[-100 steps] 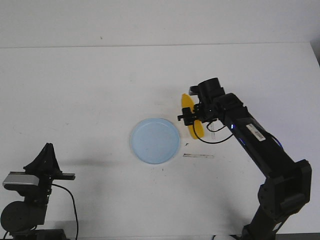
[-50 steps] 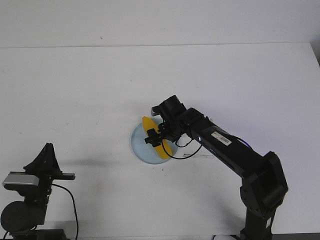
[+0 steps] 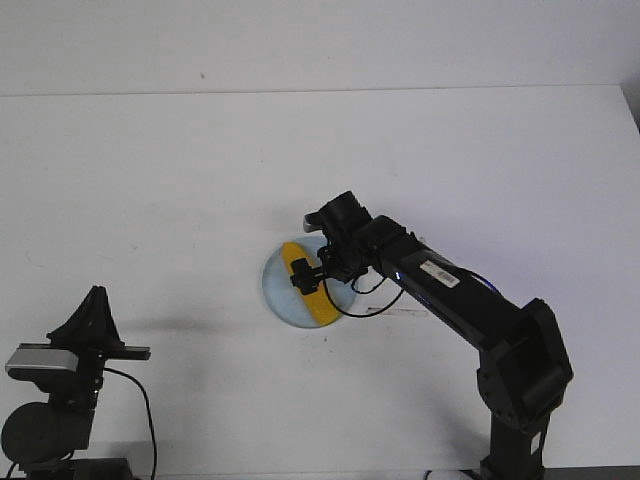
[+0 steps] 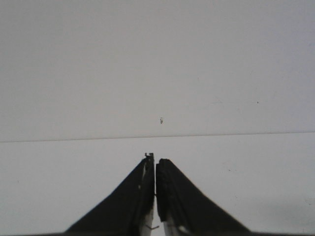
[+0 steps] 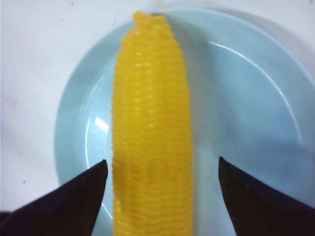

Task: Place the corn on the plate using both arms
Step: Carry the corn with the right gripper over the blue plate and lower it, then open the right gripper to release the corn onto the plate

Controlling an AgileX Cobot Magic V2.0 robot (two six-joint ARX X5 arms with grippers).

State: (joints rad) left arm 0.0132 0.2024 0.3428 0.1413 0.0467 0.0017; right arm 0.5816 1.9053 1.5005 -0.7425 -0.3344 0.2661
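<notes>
Corn (image 5: 151, 132) lying across plate (image 5: 246, 98), tip at its rim, right gripper (image 5: 162, 182) spread wide, clear of corn, left gripper (image 4: 155, 196) closed, empty, far off plate.

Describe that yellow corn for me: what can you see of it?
The corn is a bright yellow cob with rows of small kernels, glossy like plastic, tapering to a bumpy tip. It lies flat on the pale blue plate, toward one side, its tip reaching the rim. The right gripper straddles it with fingers spread wide, clear of its sides. Nothing else touches it.
</notes>
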